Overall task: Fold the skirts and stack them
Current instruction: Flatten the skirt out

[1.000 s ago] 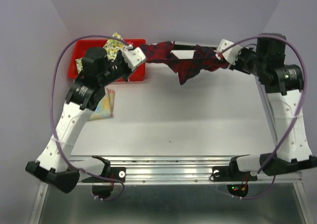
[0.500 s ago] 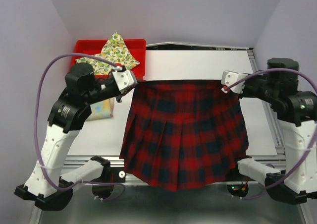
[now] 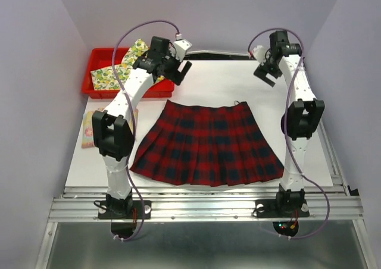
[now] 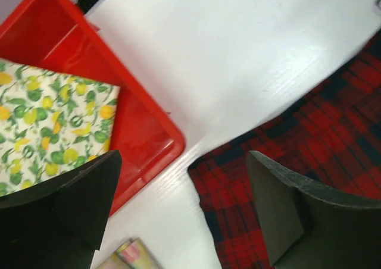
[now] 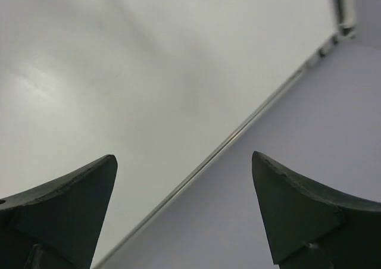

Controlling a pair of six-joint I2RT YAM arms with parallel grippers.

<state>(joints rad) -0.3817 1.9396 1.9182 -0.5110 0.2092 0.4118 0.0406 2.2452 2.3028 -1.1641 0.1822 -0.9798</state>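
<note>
Left gripper (image 3: 182, 69) and right gripper (image 3: 265, 74) both gape wide with nothing between their fingers, hanging above the far table (image 3: 220, 84); below them the plaid skirt (image 3: 205, 147) lies spread flat, seemingly ready for folding; the lemon skirt (image 3: 113, 74) sits in the red tray (image 3: 98, 91), the floral skirt (image 3: 90, 129) folded at left

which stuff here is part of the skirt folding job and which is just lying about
Job:
- plaid skirt, spread flat on the table
- lemon-print skirt, in the red bin
- floral skirt, at the table's left edge
- left gripper and right gripper, both open and empty

Lying about:
- red bin
- table
</note>
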